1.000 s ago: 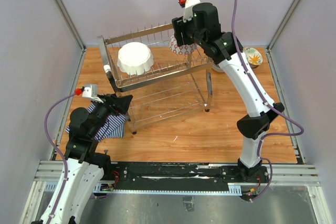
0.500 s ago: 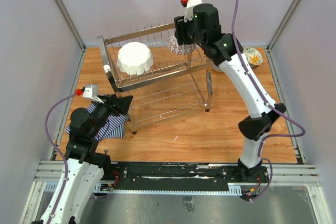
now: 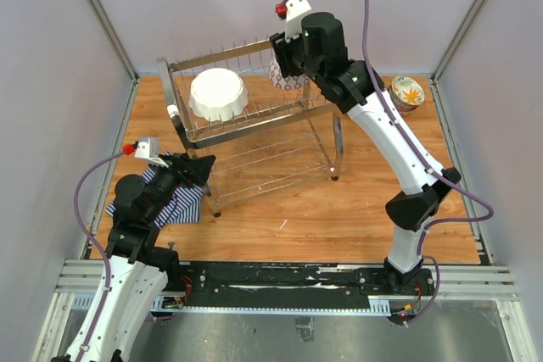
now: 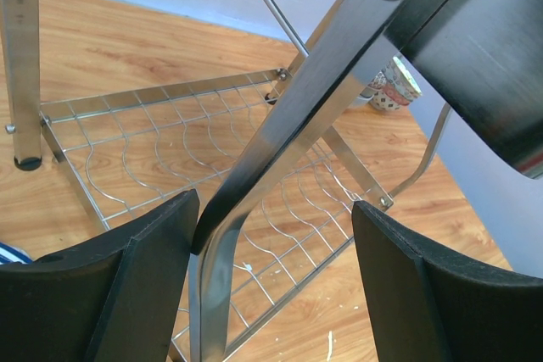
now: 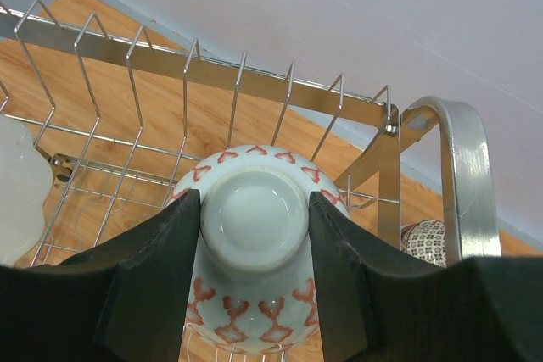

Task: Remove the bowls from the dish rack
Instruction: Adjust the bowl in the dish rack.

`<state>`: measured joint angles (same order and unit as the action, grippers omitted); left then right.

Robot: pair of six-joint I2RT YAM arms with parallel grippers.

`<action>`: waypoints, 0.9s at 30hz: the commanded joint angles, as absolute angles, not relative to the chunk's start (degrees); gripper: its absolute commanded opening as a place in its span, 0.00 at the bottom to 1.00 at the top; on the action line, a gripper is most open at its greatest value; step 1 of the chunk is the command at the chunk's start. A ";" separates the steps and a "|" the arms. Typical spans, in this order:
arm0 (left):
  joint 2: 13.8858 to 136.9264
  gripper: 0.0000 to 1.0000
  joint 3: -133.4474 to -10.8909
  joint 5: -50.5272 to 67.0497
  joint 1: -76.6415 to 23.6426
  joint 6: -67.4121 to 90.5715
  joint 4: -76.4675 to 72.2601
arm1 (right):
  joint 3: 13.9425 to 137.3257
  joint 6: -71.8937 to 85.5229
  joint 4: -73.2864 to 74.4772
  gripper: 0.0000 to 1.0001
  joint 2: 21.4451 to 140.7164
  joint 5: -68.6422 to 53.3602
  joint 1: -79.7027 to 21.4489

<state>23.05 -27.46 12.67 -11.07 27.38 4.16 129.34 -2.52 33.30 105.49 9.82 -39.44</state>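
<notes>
The dish rack (image 3: pixel 263 119), with 2 tiers, stands mid-table. Its long axis runs left to right, and the right end is angled farther back. The left gripper (image 4: pixel 276 235), fingers apart, straddles a slanting bar at its left end. On the upper tier's left half, the large white bowl (image 3: pixel 218 94) lies underside up. By the right end's back prongs, the right gripper (image 5: pixel 253 218) is clamped on the foot of the red-lattice bowl (image 5: pixel 246 311), whose base faces the wrist camera. A stack of bowls, a floral one on top, sits on the table at back right.

Right pincer (image 3: pixel 285 66) holds red-lattice bowl (image 3: pixel 279 79) over dish rack (image 3: pixel 254 125)
</notes>
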 commanded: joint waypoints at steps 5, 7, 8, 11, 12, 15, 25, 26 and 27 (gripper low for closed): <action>23.03 0.77 -26.98 14.81 -11.42 28.03 2.71 | 131.33 -8.07 30.16 0.34 106.08 14.71 -44.29; 23.07 0.77 -26.85 14.84 -11.43 28.04 2.64 | 131.44 -9.22 29.94 0.34 106.25 15.97 -44.98; 23.08 0.77 -26.81 14.85 -11.43 28.04 2.56 | 131.62 -9.82 29.99 0.34 106.38 16.60 -45.33; 23.03 0.77 -26.64 14.72 -11.43 28.12 2.46 | 132.27 -11.35 30.01 0.34 106.96 18.00 -46.21; 23.03 0.77 -26.57 14.75 -11.43 28.12 2.46 | 132.42 -11.80 30.05 0.34 107.22 18.47 -46.56; 23.04 0.77 -26.41 14.75 -11.42 28.21 2.29 | 133.24 -13.26 30.17 0.34 108.01 20.12 -47.56; 22.96 0.77 -25.85 14.76 -11.41 28.33 1.85 | 135.46 -18.19 30.02 0.35 110.39 24.82 -50.81; 23.01 0.77 -25.84 14.74 -11.42 28.30 1.85 | 135.56 -18.65 29.98 0.35 110.59 25.10 -51.14; 23.07 0.77 -25.80 14.74 -11.43 28.30 1.77 | 135.67 -19.06 29.74 0.35 110.79 25.13 -51.41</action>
<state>23.11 -26.55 12.88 -11.07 27.66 3.46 132.92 -17.37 32.86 109.27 25.63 -48.05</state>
